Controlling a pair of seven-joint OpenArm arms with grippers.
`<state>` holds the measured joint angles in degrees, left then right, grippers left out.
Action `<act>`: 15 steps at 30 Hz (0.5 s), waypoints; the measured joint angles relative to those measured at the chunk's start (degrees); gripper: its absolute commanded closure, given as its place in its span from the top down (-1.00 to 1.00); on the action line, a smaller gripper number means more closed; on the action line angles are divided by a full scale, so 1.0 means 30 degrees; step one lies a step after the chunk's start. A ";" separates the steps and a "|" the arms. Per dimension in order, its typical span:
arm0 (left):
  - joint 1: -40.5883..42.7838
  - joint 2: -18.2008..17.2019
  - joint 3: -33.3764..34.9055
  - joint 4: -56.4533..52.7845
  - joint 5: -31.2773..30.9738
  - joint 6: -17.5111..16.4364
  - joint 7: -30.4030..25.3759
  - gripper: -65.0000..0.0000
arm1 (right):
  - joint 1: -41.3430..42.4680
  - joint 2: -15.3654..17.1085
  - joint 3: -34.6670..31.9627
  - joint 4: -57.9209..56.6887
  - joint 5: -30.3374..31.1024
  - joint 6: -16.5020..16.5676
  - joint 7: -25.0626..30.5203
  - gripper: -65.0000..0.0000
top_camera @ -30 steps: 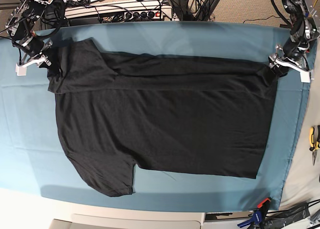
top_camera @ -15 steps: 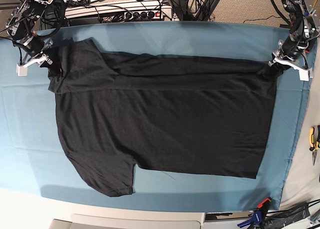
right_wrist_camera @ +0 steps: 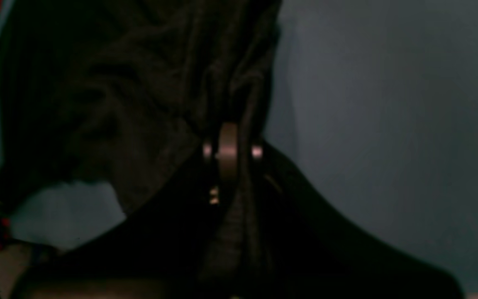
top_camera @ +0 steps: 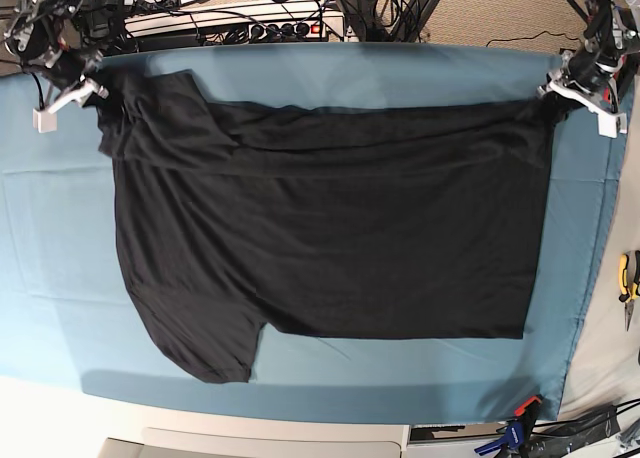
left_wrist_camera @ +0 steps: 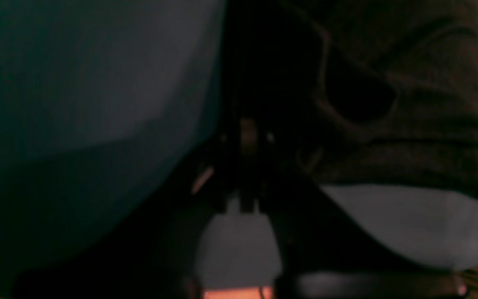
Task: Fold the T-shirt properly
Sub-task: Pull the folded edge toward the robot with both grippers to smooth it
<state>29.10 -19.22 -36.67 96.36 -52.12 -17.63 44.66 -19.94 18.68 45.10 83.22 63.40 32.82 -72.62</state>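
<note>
The black T-shirt lies spread, plain side up, on the teal table cloth, with a sleeve at the lower left. My left gripper is shut on the T-shirt's far right corner and holds it raised off the cloth. At the far left, my right gripper is shut on the shoulder and sleeve area. In the right wrist view, dark cloth bunches between the jaws of the right gripper. The left wrist view is dim; folded T-shirt cloth hangs just right of the left gripper.
A power strip with cables runs behind the table's far edge. Yellow-handled pliers lie beyond the cloth on the right. An orange and blue clamp grips the near right edge.
The left gripper has shut on the T-shirt's far right corner. Both grippers have moved back toward the far edge, pulling the shirt's top edge with them and stretching it flatter.
</note>
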 measured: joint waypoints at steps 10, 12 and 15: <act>0.1843 -0.1239 0.0073 0.1603 -0.0386 -0.0474 0.0277 -1.00 | -0.1515 0.2397 0.1370 0.0976 -0.0321 -0.0066 -0.0372 -1.00; 0.2135 -0.1435 0.0073 0.1603 -0.0670 -0.0495 0.0386 -1.00 | -0.1515 0.2725 0.1377 0.0984 -0.0313 -0.0058 -0.0386 -1.00; 0.2703 -0.1494 0.0073 0.1617 -0.0743 -0.0503 0.0415 -1.00 | -0.1515 0.3002 0.1377 0.0984 -0.0321 -0.0058 -0.0539 -1.00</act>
<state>37.21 -23.70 -36.45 101.21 -54.35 -19.14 45.91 -24.49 27.68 49.23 86.17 62.43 32.64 -74.24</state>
